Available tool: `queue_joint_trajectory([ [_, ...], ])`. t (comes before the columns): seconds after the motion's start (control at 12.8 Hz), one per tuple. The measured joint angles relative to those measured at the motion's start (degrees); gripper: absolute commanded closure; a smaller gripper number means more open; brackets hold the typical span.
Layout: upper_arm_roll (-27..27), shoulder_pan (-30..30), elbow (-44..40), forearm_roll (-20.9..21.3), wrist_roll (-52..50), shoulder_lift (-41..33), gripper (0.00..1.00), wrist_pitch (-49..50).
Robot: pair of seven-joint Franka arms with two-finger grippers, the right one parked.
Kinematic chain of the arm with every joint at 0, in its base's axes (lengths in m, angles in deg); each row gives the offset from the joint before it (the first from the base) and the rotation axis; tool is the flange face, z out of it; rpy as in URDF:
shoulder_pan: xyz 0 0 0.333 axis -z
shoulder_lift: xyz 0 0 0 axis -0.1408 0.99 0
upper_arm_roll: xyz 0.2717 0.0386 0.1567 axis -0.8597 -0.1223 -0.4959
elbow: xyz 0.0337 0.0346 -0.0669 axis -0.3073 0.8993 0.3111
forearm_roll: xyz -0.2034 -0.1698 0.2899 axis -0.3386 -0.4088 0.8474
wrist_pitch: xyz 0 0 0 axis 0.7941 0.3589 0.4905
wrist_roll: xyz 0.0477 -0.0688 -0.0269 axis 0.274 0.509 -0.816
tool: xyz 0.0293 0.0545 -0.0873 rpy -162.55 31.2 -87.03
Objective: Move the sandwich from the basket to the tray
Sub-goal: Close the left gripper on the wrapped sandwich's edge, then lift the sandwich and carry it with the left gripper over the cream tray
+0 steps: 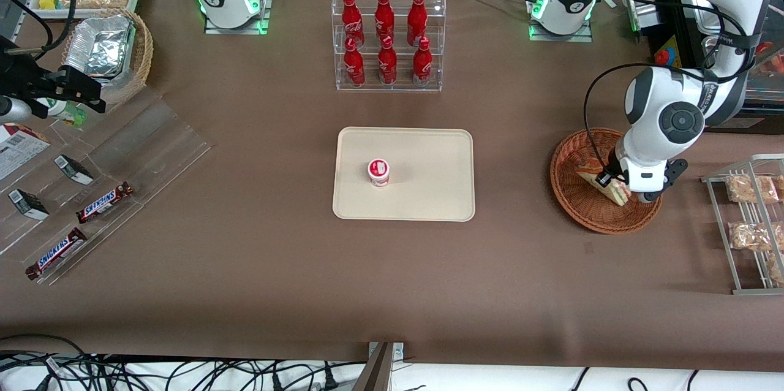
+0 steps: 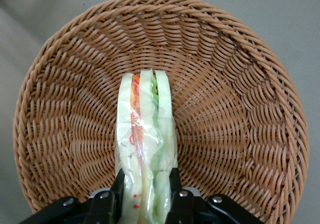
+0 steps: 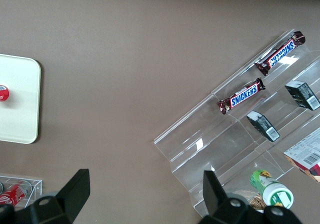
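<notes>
A: Where is the sandwich [image 2: 146,144] at this moment?

B: In the basket [image 1: 569,192], standing on its edge with the bread and filling layers facing up. The gripper [image 2: 147,186] is down over it, one finger [image 2: 118,184] against each outer bread face, so it is pinching the sandwich across its thickness.

A: Why hold it that way?

B: My guess is that the flat bread faces give the pads something broad to press on, and squeezing across the layers keeps the filling from sliding out. The clear wrap looks slippery, so a grip on the narrow crust edges would probably be worse.

A: And where does the sandwich sit within the basket?

B: In the front view, it lies at about the middle of the basket, directly under the wrist. Whether it has left the weave yet I cannot tell.

A: Where must it go?

B: To the tray [image 1: 429,152], well apart from the basket, towards the table's middle. A small red-lidded cup [image 1: 378,171] stands on the tray, at roughly nine o'clock of its centre.

A: So that matters for the drop?

B: I think so. The bare part around three o'clock of the tray is nearest the basket and keeps clear of the cup.
</notes>
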Motion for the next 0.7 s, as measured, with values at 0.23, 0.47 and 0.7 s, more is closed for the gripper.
queue_joint_trajectory([
  [0.23, 1.2, 0.0, -0.2, 0.0, 0.0, -0.3, 0.63, 0.1],
  [0.47, 4.3, 0.1, -4.8, 0.0, 0.1, -1.5, 0.63, 8.5],
  [0.7, 7.6, 0.2, -14.6, 0.3, 4.6, -2.7, 0.63, 22.7],
])
